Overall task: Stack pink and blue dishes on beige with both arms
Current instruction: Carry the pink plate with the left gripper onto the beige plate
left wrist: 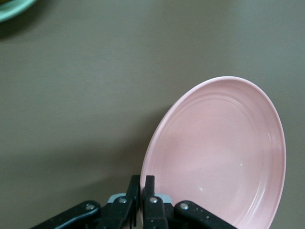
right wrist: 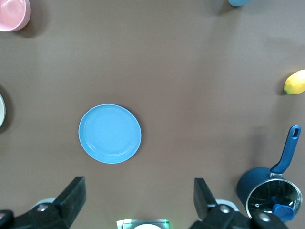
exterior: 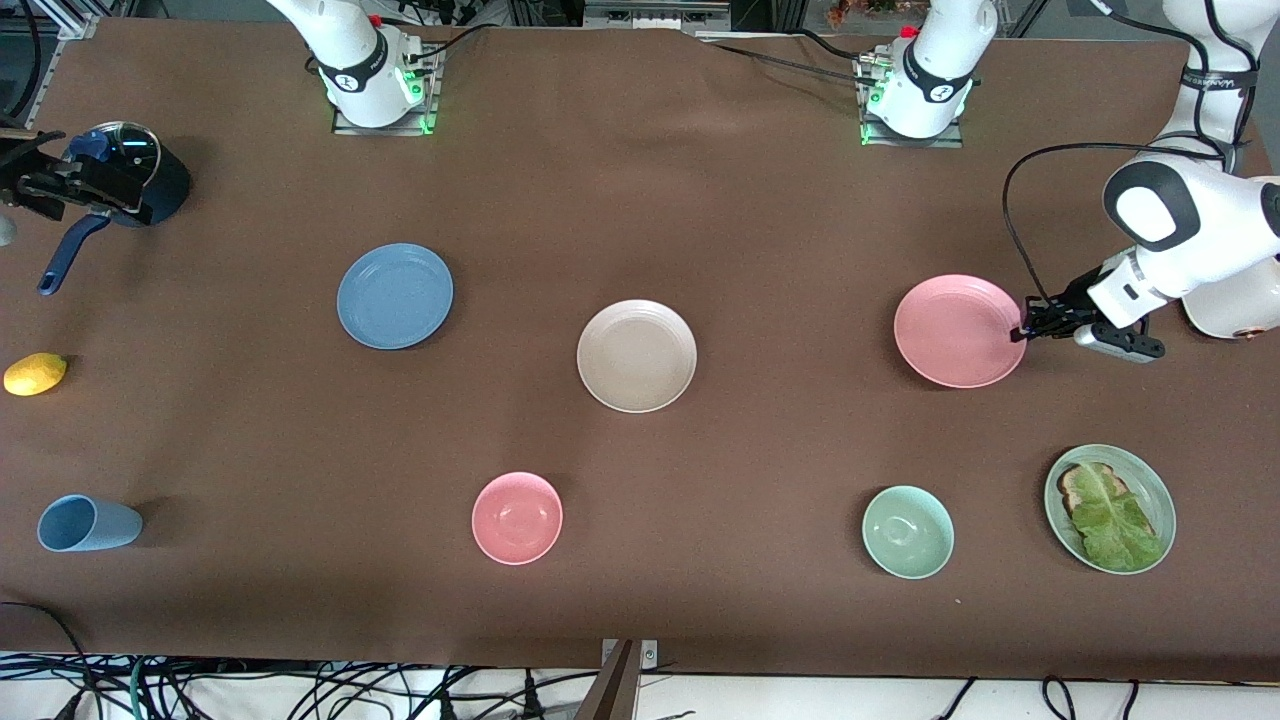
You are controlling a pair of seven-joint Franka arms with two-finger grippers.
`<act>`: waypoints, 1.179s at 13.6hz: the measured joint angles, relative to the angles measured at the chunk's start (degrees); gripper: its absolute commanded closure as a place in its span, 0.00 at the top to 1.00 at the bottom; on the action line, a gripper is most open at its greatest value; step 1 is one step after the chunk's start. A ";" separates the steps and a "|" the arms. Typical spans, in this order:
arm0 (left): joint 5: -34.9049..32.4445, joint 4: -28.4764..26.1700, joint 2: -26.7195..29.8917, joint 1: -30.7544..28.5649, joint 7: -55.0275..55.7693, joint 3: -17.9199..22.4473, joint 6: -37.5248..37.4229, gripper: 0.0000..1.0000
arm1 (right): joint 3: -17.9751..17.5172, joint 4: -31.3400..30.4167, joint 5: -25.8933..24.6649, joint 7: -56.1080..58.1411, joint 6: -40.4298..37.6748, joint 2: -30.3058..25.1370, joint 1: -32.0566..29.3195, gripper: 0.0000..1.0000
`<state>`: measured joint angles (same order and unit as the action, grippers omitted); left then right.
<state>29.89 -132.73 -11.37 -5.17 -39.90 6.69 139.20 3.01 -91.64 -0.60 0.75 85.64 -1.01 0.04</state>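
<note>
Gripping the pink plate (exterior: 957, 331) by its rim, left pincer (exterior: 1022, 333) is clamped tight; right pincer (right wrist: 138, 198) hangs wide open, empty, over the blue plate (right wrist: 109, 133).

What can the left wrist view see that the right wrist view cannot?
Only the left wrist view shows the pink plate, its rim pinched by the shut left gripper, plus a sliver of a green dish.

Only the right wrist view shows the blue plate lying untouched, the open right gripper high over the table, the lemon, the blue pot and the pink bowl.

Both share only the brown table.
</note>
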 measured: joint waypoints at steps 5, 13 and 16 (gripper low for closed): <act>0.00 0.20 1.69 6.11 20.91 -8.12 0.00 0.00 | 0.00 0.00 0.00 0.00 0.00 0.00 0.00 1.00; 0.00 3.03 2.16 22.35 55.10 -14.15 4.41 0.00 | 0.06 0.00 0.00 0.00 -0.06 0.00 -0.01 1.00; 0.00 5.26 -1.20 29.35 65.83 -14.13 8.57 0.00 | 0.06 0.00 0.00 0.00 -0.07 0.00 -0.01 1.00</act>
<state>29.89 -127.47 -12.57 24.17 25.93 -7.44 147.77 3.07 -91.64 -0.60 0.75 85.57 -1.01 0.04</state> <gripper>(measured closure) 0.934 0.000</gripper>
